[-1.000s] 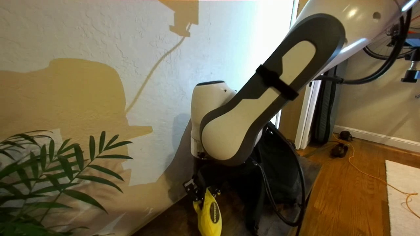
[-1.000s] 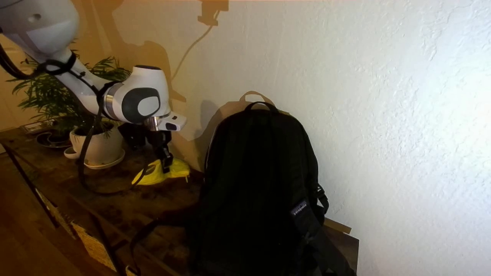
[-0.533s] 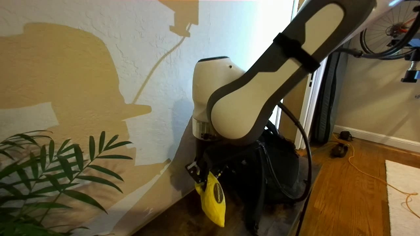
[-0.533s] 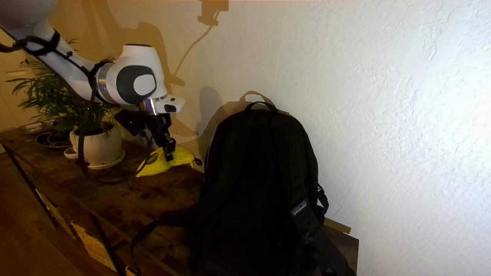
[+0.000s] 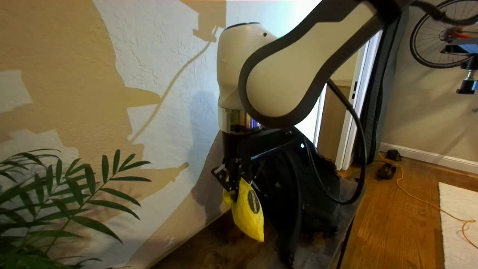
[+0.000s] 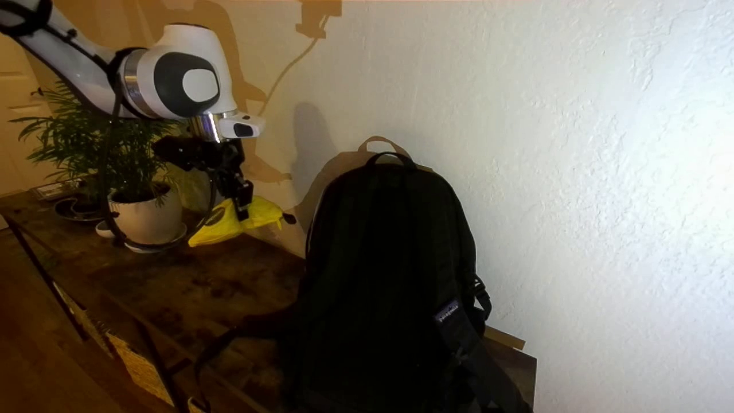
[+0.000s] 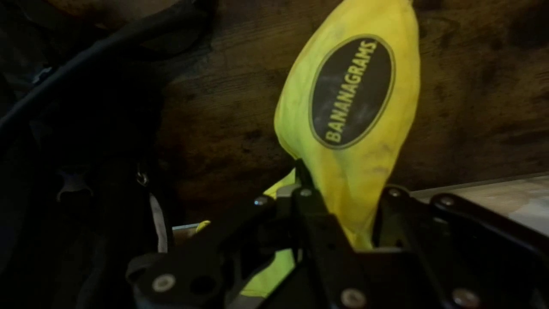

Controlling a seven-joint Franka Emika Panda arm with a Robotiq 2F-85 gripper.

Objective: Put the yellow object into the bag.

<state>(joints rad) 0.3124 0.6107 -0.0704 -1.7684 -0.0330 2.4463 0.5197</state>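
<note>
- The arm (image 6: 166,86) has risen over the last second and the pouch (image 5: 248,211) has gone up with it; it now hangs clear of the bench (image 6: 195,281)
- The jaws are clamped on the pouch near its middle, cloth pinched between them in the wrist view, and no slip shows through the lift
- The end with the dark label (image 7: 352,91) droops, while the other end pokes out towards the bag (image 6: 390,275)
- The bag has stayed put, upright by the wall (image 6: 545,115), with the pouch beside it and apart
- Picking up looks done and the carry is just beginning, I judge; the drop into the bag is wholly to come
- The pouch looks lower than the bag's top in both exterior views, so more height seems needed before any sideways move, or it may bump the bag's side
- The bag's mouth cannot be made out, so I cannot tell if it is open
- The pouch is held crosswise and looks limp, so it could snag going in; the drooping end would likely best enter first
</note>
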